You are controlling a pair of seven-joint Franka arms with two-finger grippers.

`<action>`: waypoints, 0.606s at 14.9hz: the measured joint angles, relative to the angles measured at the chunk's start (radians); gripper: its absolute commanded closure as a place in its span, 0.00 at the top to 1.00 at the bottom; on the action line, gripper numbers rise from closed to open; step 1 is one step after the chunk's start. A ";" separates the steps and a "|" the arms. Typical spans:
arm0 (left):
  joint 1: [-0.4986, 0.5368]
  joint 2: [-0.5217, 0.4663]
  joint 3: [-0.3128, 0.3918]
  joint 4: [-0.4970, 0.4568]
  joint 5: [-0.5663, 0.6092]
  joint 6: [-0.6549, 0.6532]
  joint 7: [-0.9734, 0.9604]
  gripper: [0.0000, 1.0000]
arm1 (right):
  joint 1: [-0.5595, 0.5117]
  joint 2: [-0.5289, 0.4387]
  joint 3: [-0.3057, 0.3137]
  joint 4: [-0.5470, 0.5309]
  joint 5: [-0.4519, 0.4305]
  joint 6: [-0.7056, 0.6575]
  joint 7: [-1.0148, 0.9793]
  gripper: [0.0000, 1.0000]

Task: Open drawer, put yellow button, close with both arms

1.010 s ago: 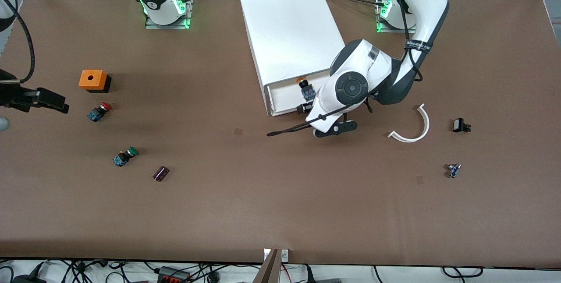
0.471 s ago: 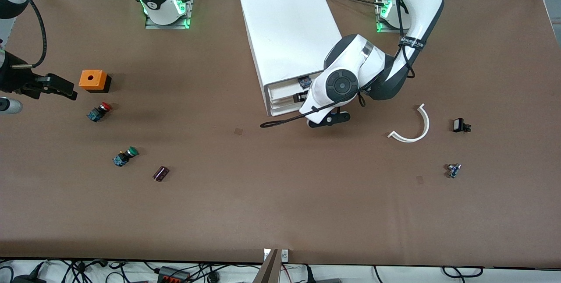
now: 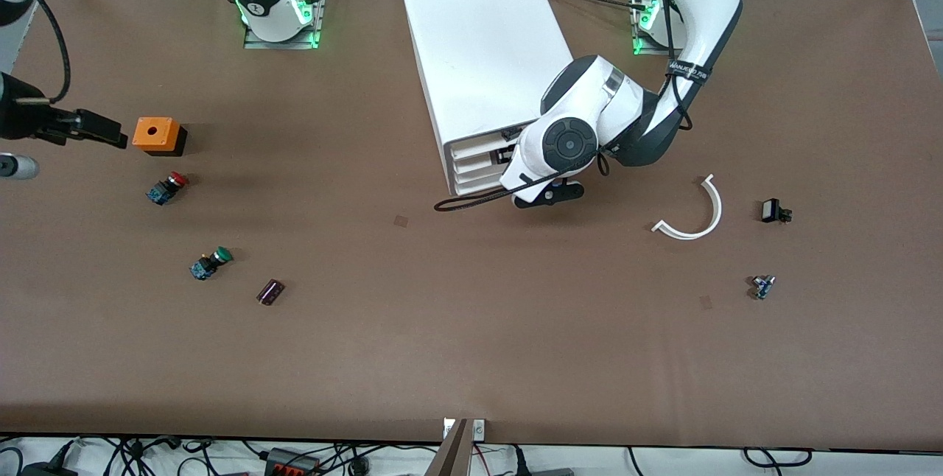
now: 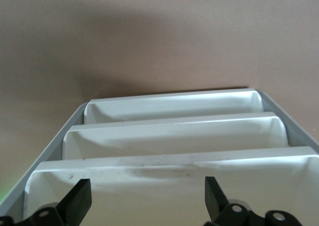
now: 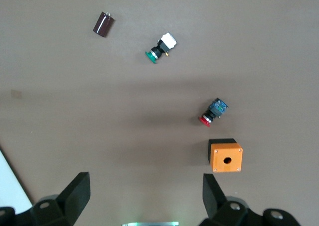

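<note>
The white cabinet [image 3: 486,49] stands mid-table near the robots' bases. Its top drawer [image 3: 477,144] is pushed in about level with the three lower drawers. The yellow button is hidden. My left gripper [image 3: 507,147] is at the drawer fronts, open and empty. In the left wrist view [image 4: 147,206] its fingers [image 4: 79,202] straddle the top drawer's front [image 4: 174,186]. My right gripper [image 3: 94,128] hovers open and empty at the right arm's end of the table, beside the orange box [image 3: 156,135]. The right wrist view [image 5: 144,196] shows bare table between its fingers.
A red-capped switch [image 3: 168,187], a green-capped switch [image 3: 210,262] and a dark cylinder [image 3: 270,291] lie toward the right arm's end. A white curved strip [image 3: 696,214], a black part [image 3: 773,211] and a small blue part [image 3: 762,286] lie toward the left arm's end.
The left gripper has pushed the top drawer into the cabinet, and the yellow button has gone out of sight. The right gripper has moved toward the orange box.
</note>
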State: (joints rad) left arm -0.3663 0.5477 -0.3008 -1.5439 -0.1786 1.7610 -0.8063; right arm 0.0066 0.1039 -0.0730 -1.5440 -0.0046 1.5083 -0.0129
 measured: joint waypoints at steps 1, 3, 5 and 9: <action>0.000 0.000 -0.003 0.000 0.000 -0.011 0.000 1.00 | 0.000 -0.007 0.000 0.004 0.000 -0.009 0.002 1.00; -0.003 0.000 -0.006 0.000 0.000 -0.017 0.000 1.00 | 0.001 -0.002 0.003 0.001 0.001 -0.016 0.002 1.00; -0.001 -0.001 -0.006 0.001 0.000 -0.018 0.000 1.00 | 0.008 0.026 0.008 0.001 0.001 -0.015 0.004 1.00; 0.028 -0.008 0.012 0.068 0.103 -0.017 0.000 1.00 | 0.028 0.057 0.011 0.002 0.001 0.035 0.008 1.00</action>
State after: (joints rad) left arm -0.3381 0.5392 -0.2884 -1.4757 -0.0754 1.7437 -0.8062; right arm 0.0345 0.1609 -0.0615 -1.5424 -0.0034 1.5430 -0.0049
